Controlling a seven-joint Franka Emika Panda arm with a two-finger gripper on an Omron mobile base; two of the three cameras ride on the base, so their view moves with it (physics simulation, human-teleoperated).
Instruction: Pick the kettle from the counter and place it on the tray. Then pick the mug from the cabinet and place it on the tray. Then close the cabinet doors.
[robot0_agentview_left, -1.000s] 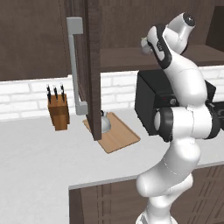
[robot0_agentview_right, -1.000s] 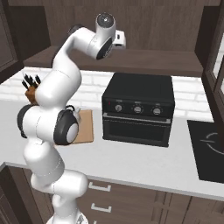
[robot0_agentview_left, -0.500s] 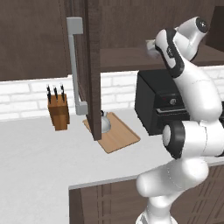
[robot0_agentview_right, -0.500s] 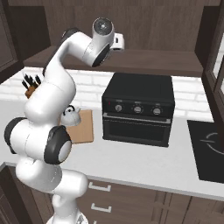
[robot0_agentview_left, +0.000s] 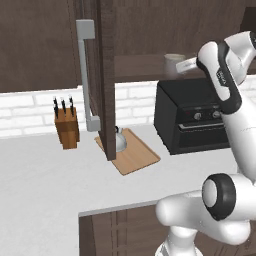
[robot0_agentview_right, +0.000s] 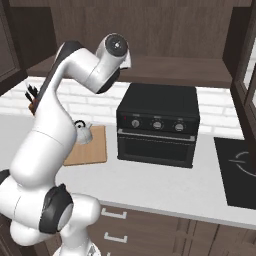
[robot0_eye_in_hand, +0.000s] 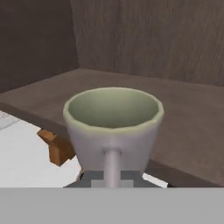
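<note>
While the mug (robot0_eye_in_hand: 113, 129) sits right in front of the gripper (robot0_eye_in_hand: 112, 177), fingers pinched on its handle, up at the cabinet (robot0_agentview_left: 145, 70) shelf edge, the tray (robot0_agentview_left: 131, 152) with the kettle (robot0_agentview_left: 120, 139) lies far below, down and left on the counter (robot0_agentview_left: 45, 180).

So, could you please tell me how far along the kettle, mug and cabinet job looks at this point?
Done: the kettle sits on the tray. In hand: the gripper is shut on the handle of the mug, at the front edge of the cabinet shelf, apparently just above it. Left: carry the mug to the tray, then close the cabinet doors, which stand open.
</note>
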